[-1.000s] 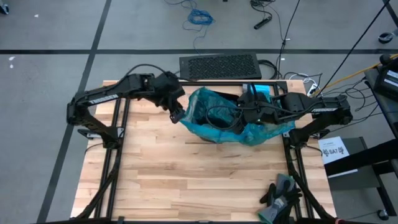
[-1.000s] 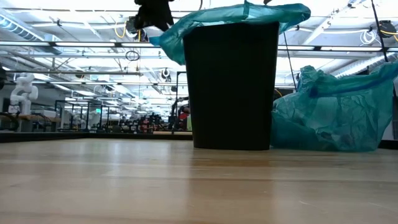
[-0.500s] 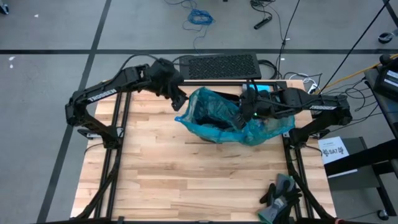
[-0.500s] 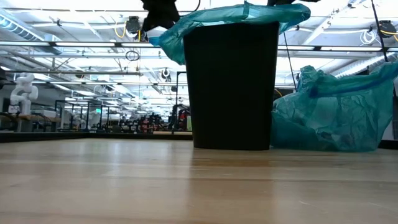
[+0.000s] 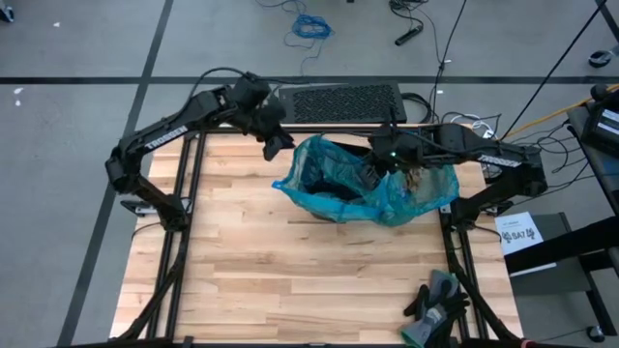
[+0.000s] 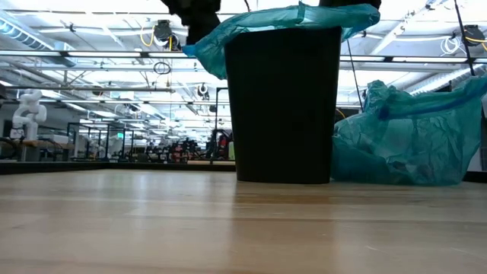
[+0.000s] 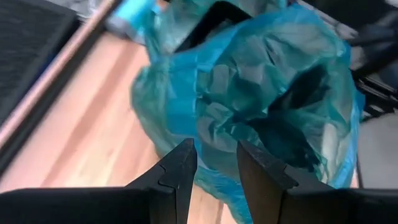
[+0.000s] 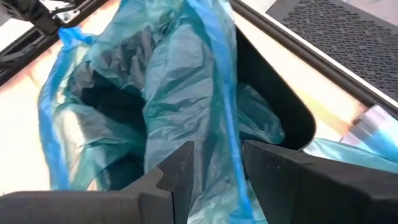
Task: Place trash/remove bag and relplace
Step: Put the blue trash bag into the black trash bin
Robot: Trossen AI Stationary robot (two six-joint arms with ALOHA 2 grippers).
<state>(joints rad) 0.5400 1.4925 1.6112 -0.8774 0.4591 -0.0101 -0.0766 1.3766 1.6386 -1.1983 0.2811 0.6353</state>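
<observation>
A black bin (image 6: pixel 283 106) stands at the table's far middle, lined with a teal bag (image 5: pixel 334 174) whose rim (image 6: pixel 289 17) drapes over its top. A second, stuffed teal bag (image 6: pixel 411 137) leans against the bin's right side; brown scraps of trash (image 5: pixel 414 179) show through it. My left gripper (image 5: pixel 275 145) hovers open beside the bin's far left corner, with the bag's mouth (image 7: pixel 273 93) beyond its fingers. My right gripper (image 5: pixel 383 162) is open over the bin's far right rim. My right gripper points down into the bin's mouth, and a raised fold of the liner's rim (image 8: pixel 219 124) runs through the gap between its fingers. I cannot tell whether the fingers touch it.
Dark gloves (image 5: pixel 435 300) lie at the table's near right corner. A light-blue pack (image 8: pixel 373 121) lies behind the bin near the far edge, with a black keyboard (image 5: pixel 340 101) beyond it. Bare wood (image 5: pixel 290 280) spreads in front of the bin.
My left gripper has swung from the bin's left side toward the table's far edge and has turned. My right gripper has gone toward the far edge above the bin. The bin and both bags have stayed put.
</observation>
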